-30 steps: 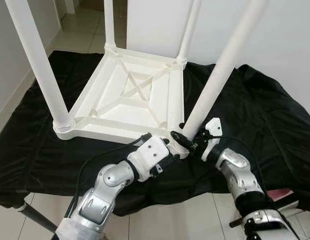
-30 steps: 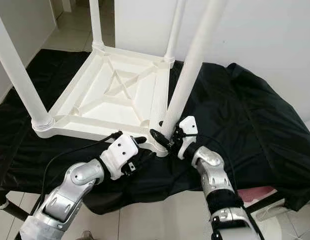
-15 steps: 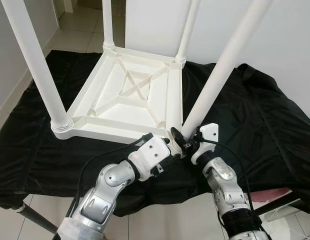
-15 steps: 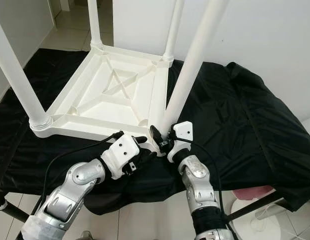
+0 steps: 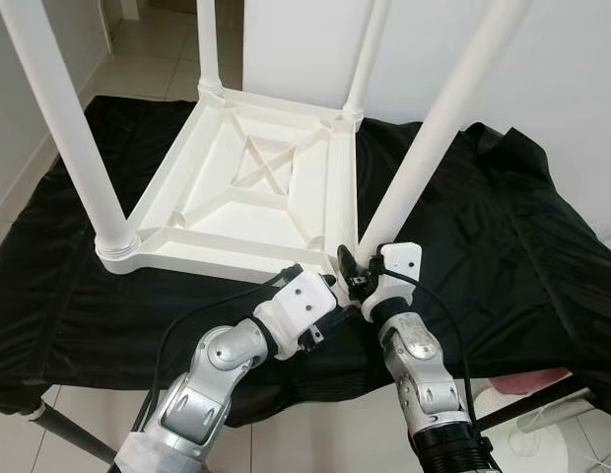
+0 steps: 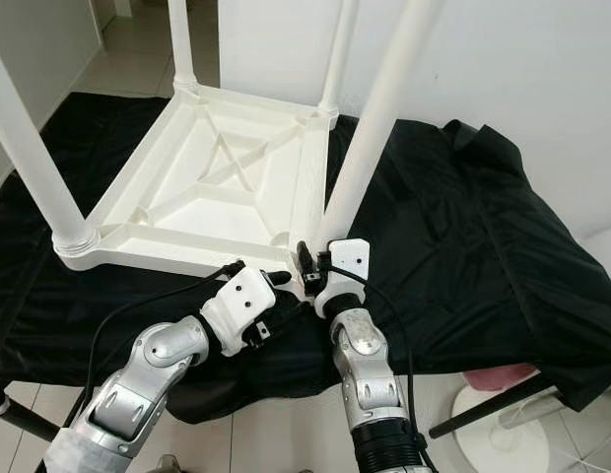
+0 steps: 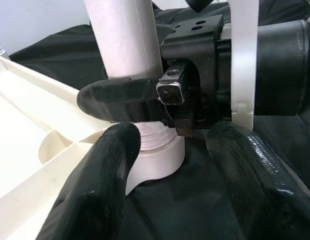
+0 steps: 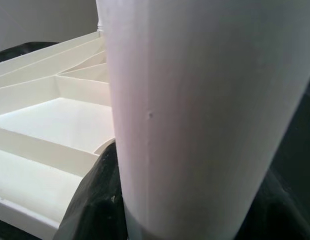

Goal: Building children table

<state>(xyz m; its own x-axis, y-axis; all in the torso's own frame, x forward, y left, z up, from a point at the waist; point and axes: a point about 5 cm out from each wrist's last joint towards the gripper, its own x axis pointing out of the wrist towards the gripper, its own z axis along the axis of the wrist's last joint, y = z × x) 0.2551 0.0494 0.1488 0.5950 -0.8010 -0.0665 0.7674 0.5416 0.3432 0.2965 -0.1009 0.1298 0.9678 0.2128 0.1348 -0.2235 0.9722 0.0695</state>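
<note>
- White moulded plastic: the upturned table top [image 5: 248,197] lies underside up on a black cloth [image 5: 503,227], its ribbed frame just ahead of both sets of fingers.
- The near-right leg [image 5: 436,138] rises at a lean from the corner socket [image 7: 157,155] that sits between the two grippers; it probably still needs turning home, since threads show at its foot in the left wrist view.
- The right gripper [image 5: 353,277] has its black fingers [image 7: 120,100] clasped round the base of that leg, just above the threaded collar.
- The left gripper [image 7: 172,165] spreads its fingers wide at either side of the same socket, touching nothing firmly (one pad sits right against the collar, the other well clear of it).
- Handling, as I judge it: the leg is a light, hollow, stiff tube, smooth and likely slippery under rubber pads, so a low hold close to the thread gives best control; the top looks light enough to skid on the cloth and may want steadying at its corner.
- Count: one table top, four legs standing in its corners, two grippers, one cloth.
</note>
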